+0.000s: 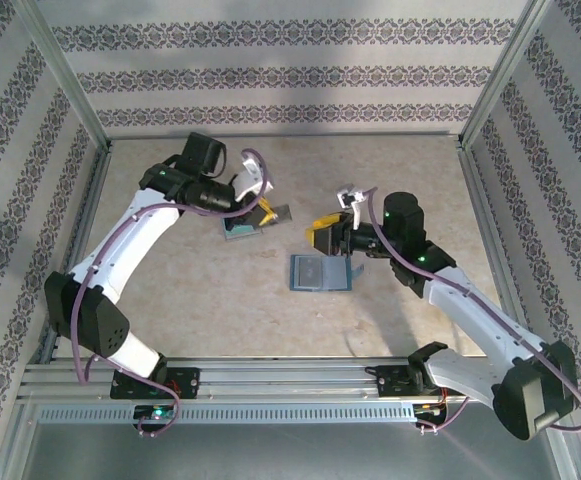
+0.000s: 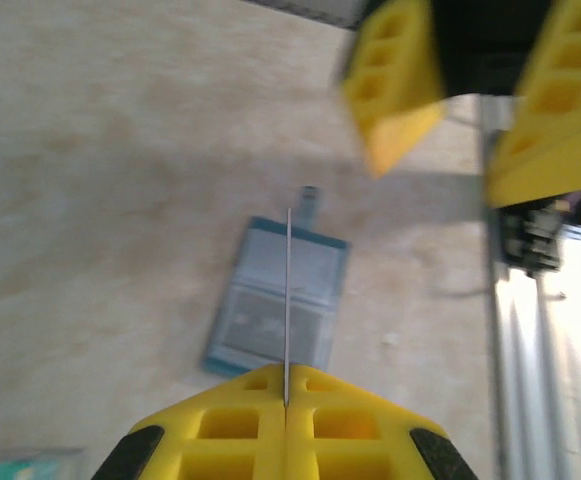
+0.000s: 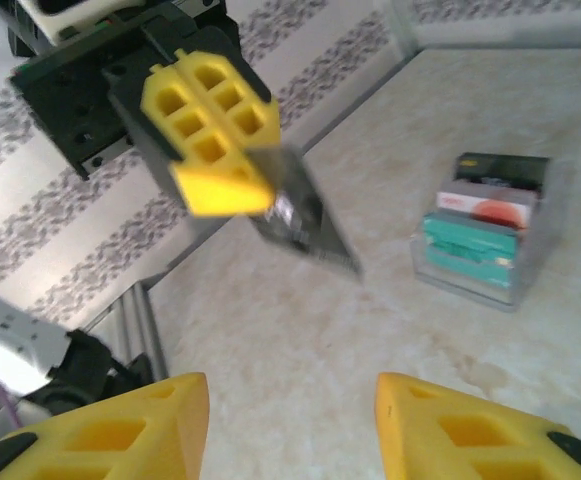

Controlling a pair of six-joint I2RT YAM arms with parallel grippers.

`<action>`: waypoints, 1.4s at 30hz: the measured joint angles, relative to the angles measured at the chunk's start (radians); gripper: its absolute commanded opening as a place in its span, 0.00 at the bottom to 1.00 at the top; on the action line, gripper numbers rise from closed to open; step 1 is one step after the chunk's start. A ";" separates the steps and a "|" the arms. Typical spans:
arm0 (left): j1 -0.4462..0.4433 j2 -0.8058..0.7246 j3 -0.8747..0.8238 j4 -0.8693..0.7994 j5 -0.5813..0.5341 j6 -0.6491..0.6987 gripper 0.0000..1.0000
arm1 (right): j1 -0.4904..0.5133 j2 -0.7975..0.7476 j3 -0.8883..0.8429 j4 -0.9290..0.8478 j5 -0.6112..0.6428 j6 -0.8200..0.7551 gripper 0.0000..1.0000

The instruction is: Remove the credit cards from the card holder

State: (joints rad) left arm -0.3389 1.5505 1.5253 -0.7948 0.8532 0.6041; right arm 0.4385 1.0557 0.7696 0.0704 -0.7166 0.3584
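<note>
The card holder (image 1: 320,272) lies open and flat on the table, teal-edged with two blue-grey panels; it also shows in the left wrist view (image 2: 255,310). My left gripper (image 1: 266,212) is shut on a dark grey credit card (image 3: 308,218), which the left wrist view shows edge-on as a thin line (image 2: 288,290) between the closed pads (image 2: 287,375). Below it sits a stack of red-and-white, teal and dark credit cards (image 3: 482,232). My right gripper (image 1: 320,238) hangs open high above the holder's far edge, nothing between its fingers (image 3: 290,420).
The stack of cards (image 1: 240,228) stands in a clear tray left of the holder. Metal frame posts and patterned walls close in the table on three sides. A rail (image 1: 270,385) runs along the near edge.
</note>
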 measured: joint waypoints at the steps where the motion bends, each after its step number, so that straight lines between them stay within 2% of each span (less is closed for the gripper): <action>1: 0.024 0.002 -0.005 0.035 -0.015 -0.002 0.00 | -0.001 -0.017 -0.003 -0.013 0.034 0.003 0.60; 5: 0.099 0.041 0.010 0.111 -0.039 0.010 0.00 | -0.003 -0.064 -0.013 -0.069 0.159 0.013 0.77; 6: 0.113 0.060 0.021 0.121 -0.039 0.021 0.00 | -0.003 -0.070 -0.016 -0.087 0.197 0.015 0.97; 7: 0.127 0.082 0.031 0.135 -0.039 0.034 0.00 | -0.003 -0.074 -0.020 -0.105 0.233 0.023 0.98; 16: 0.216 0.270 0.058 0.238 -0.028 0.103 0.00 | 0.000 -0.066 -0.027 -0.281 0.521 0.108 0.98; 21: 0.250 0.364 0.093 0.247 -0.005 0.125 0.00 | 0.018 -0.065 -0.027 -0.329 0.624 0.165 0.98; 32: 0.290 0.459 0.155 0.247 0.010 0.205 0.00 | 0.031 -0.085 -0.027 -0.341 0.699 0.236 0.98; 42: 0.320 0.528 0.227 0.143 0.014 0.363 0.00 | 0.044 -0.104 -0.027 -0.352 0.742 0.269 0.98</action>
State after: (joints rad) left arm -0.0193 2.0781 1.7527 -0.6521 0.8673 0.9668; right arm 0.4828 0.9520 0.7429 -0.2821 0.0254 0.6270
